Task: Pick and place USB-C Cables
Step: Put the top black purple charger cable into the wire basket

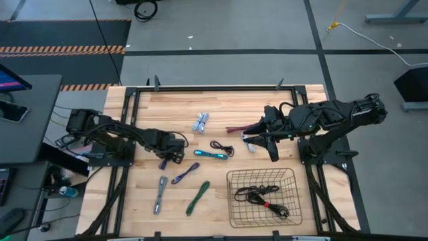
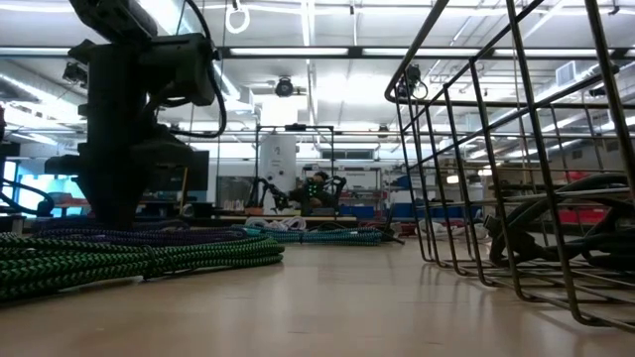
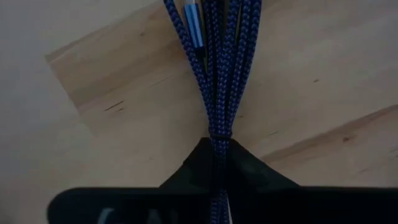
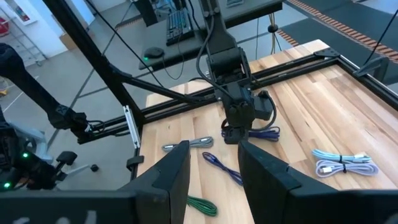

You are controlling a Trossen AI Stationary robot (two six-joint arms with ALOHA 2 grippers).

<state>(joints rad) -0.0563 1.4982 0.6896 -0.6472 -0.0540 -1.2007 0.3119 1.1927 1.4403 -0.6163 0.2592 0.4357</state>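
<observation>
We see the left claw (image 1: 167,158) low over the pale wooden butcher-block desk (image 1: 174,107), on its left half, with its fingers pressed together on a dark blue braided cable bundle (image 3: 214,74); the left wrist view shows the strands pinched between the dark fingertips, while the rest of the bundle lies out along the wood. The right claw (image 4: 214,163) hangs above the desk's right half with its two fingers parted and nothing between them.

The other cables lie loose on the desk. A purple braided cable (image 1: 185,175) sits just beside the left claw, toward the front edge, with a grey cable (image 1: 160,194) and a green-and-black braided cable (image 1: 198,198) nearer that edge. A teal cable (image 1: 210,154) and a small black coiled cable (image 1: 222,146) lie near the middle, a pale blue and white bundle (image 1: 200,122) behind them, and a dark red cable (image 1: 237,128) and a white cable (image 1: 249,144) just under the right arm.

The brass-coloured wire-mesh basket (image 1: 262,173) stands at the front right, holding a black and red cable bunch (image 1: 262,196).
</observation>
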